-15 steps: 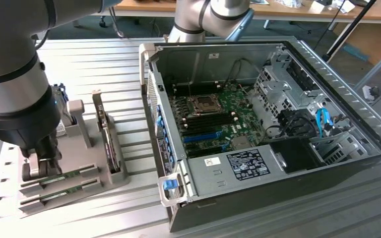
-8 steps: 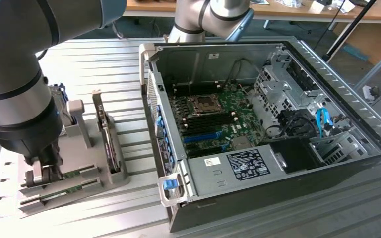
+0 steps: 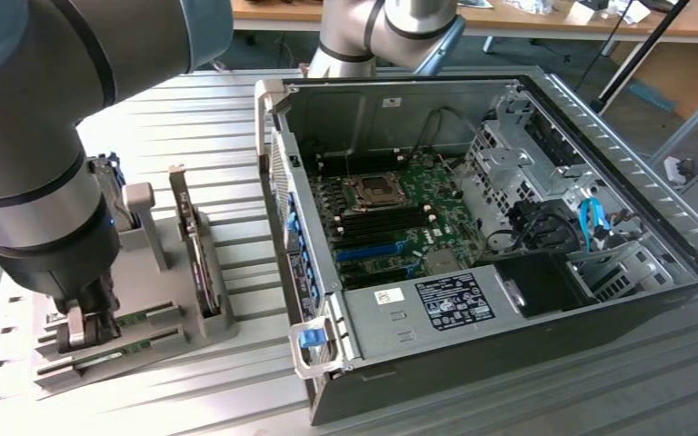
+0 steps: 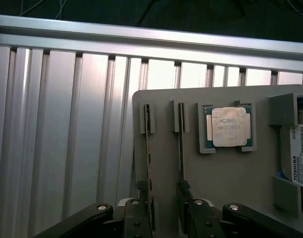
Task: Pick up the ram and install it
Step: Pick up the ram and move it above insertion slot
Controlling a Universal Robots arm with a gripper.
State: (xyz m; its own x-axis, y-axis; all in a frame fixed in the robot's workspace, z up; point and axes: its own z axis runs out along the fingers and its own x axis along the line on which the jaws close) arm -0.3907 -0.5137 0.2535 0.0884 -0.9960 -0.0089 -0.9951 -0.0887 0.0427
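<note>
The gripper, jaws partly open, hangs low over the grey holder, where the ram stands on edge beneath it beside a second stick; closing off-centre could catch both or tilt the ram.

- Open gripper low over the grey holder; little slack around the two upright ram sticks, only a narrow gap between them.
- Hemmed on the holder by a CPU lying flat, with a Toshiba hard drive beyond it.
- Blocked toward the exterior view's right by an expansion card standing on edge.
- Open from above into the computer case; free over the motherboard and memory slots.
- Bounded there by drive cage, power supply and blue cable.
</note>
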